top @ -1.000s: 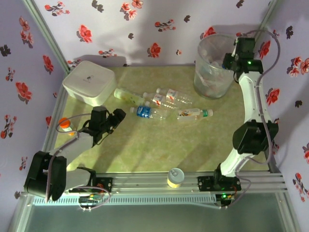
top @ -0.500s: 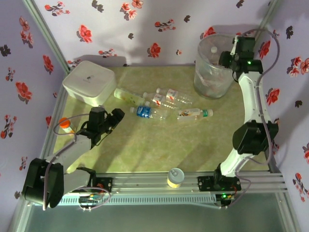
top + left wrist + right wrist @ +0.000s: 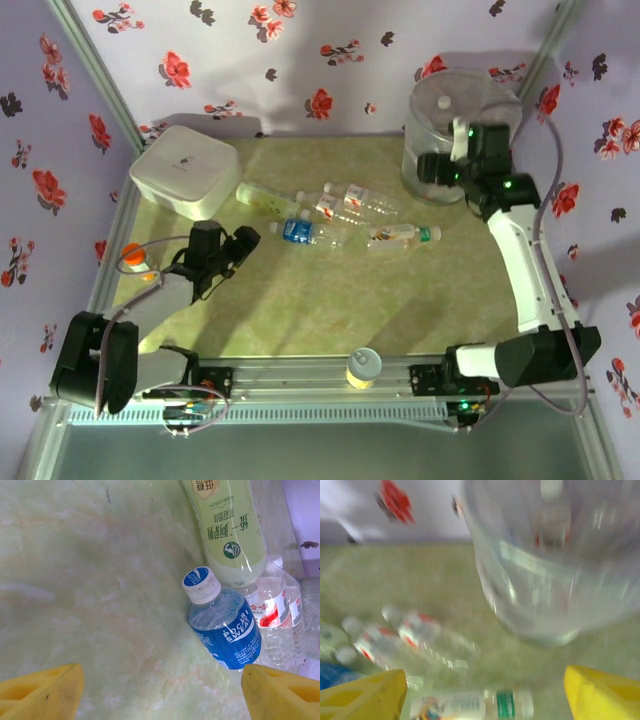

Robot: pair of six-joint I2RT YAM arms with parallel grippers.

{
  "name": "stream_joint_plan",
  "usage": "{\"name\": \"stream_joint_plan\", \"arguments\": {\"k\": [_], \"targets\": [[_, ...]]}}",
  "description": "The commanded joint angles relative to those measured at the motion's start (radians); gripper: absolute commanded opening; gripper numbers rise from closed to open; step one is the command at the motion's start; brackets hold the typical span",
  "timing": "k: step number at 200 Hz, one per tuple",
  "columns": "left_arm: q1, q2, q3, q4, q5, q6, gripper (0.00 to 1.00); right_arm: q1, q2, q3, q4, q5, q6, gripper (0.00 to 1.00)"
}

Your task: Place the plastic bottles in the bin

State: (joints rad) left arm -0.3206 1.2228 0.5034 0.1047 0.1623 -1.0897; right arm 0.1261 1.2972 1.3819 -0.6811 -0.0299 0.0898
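Yellow fingers [image 3: 42, 692] of the left gripper [image 3: 160, 697] stand spread and empty above the table. Those of the right gripper [image 3: 480, 695] are spread too, holding nothing, beside the bin [image 3: 414, 150]. Flowered lilac walls [image 3: 250, 60] enclose a mottled, pale green table [image 3: 330, 300]. The round, see-through bin stands far right, with a white-capped bottle [image 3: 443, 103] inside. A rounded white box [image 3: 185, 170] sits far left. Five bottles [image 3: 300, 232] lie clustered mid-table. A small yellow can [image 3: 363, 368] stands at the near edge.
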Motion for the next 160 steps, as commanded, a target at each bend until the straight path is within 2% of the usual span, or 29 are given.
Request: {"name": "stream_joint_plan", "arguments": {"k": [1, 17, 38, 61, 76, 108, 160], "targets": [[0.000, 0.006, 0.025, 0.017, 0.014, 0.016, 0.83, -0.001, -0.137, -0.261, 0.201, 0.066, 0.300, 0.81], [0.000, 0.016, 0.026, 0.020, 0.014, 0.020, 0.83, -0.001, -0.207, -0.446, 0.361, 0.081, 0.464, 0.81], [0.000, 0.040, 0.023, 0.039, 0.023, 0.018, 0.83, -0.003, -0.229, -0.599, 0.515, 0.087, 0.651, 0.83], [0.000, 0.052, 0.012, 0.064, 0.031, 0.008, 0.83, -0.026, -0.204, -0.691, 0.634, 0.131, 0.828, 0.82], [-0.001, 0.050, 0.008, 0.065, 0.031, 0.007, 0.83, -0.045, -0.173, -0.715, 0.653, 0.179, 0.939, 0.78], [0.000, 0.052, 0.000, 0.068, 0.029, 0.002, 0.83, -0.058, -0.096, -0.754, 0.718, 0.204, 1.068, 0.78], [-0.001, 0.069, 0.009, 0.074, 0.029, 0.000, 0.83, -0.051, 0.073, -0.669, 0.663, 0.113, 1.105, 0.81]]}}
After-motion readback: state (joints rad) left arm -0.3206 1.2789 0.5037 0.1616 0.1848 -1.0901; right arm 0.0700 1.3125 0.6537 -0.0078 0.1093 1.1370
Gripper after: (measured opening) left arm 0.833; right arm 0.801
